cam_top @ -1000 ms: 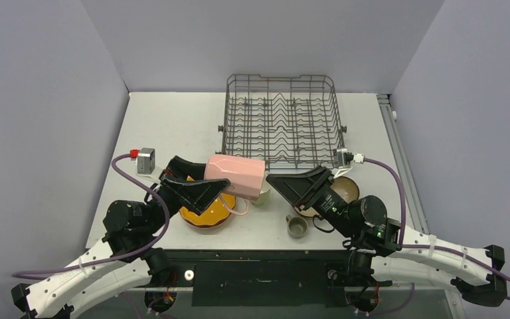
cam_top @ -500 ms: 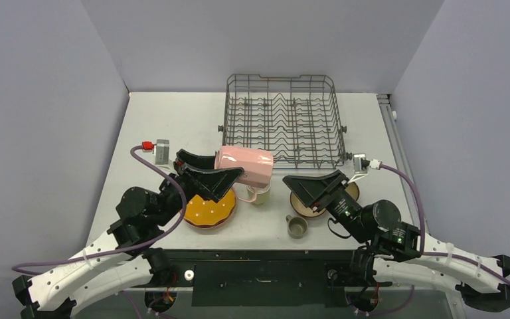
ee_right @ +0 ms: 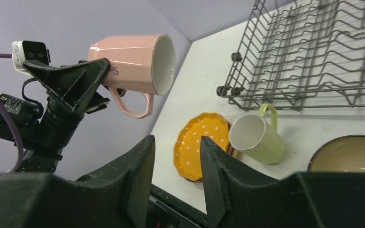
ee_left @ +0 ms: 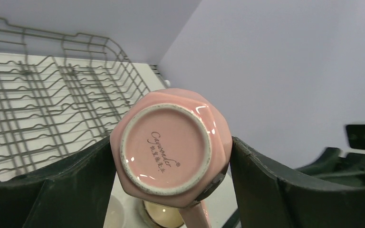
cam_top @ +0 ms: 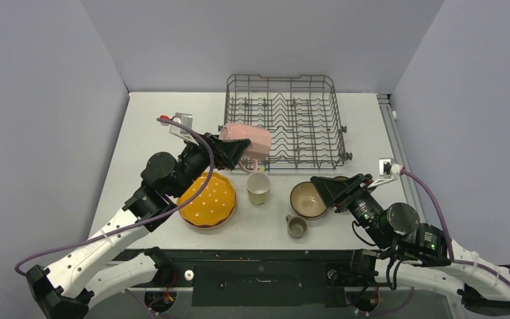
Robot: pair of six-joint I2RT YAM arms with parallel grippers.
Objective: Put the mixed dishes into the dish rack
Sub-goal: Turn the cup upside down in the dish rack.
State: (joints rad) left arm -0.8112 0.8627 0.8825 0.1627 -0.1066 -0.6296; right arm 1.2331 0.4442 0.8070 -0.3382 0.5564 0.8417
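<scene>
My left gripper (cam_top: 229, 151) is shut on a pink mug (cam_top: 247, 138), held on its side in the air at the front left corner of the grey wire dish rack (cam_top: 281, 77). In the left wrist view the mug's base (ee_left: 168, 147) fills the gap between the two fingers, with the rack (ee_left: 38, 95) beyond. My right gripper (cam_top: 325, 186) stands open and holds nothing, just right of a brown bowl (cam_top: 307, 199). On the table stand an orange dotted plate (cam_top: 207, 198), a pale yellow mug (cam_top: 259, 187) and a small grey-olive cup (cam_top: 297, 226).
The right wrist view looks left between its open fingers (ee_right: 138, 175) at the orange plate (ee_right: 199, 145), the yellow mug (ee_right: 259, 135), the rack (ee_right: 313, 57) and the raised pink mug (ee_right: 133, 61). Purple walls close in three sides. No dishes are in the rack.
The left arm has carried the pink mug away from the plate to the rack's front left corner. The right arm has drawn back to the right, uncovering the brown bowl.
</scene>
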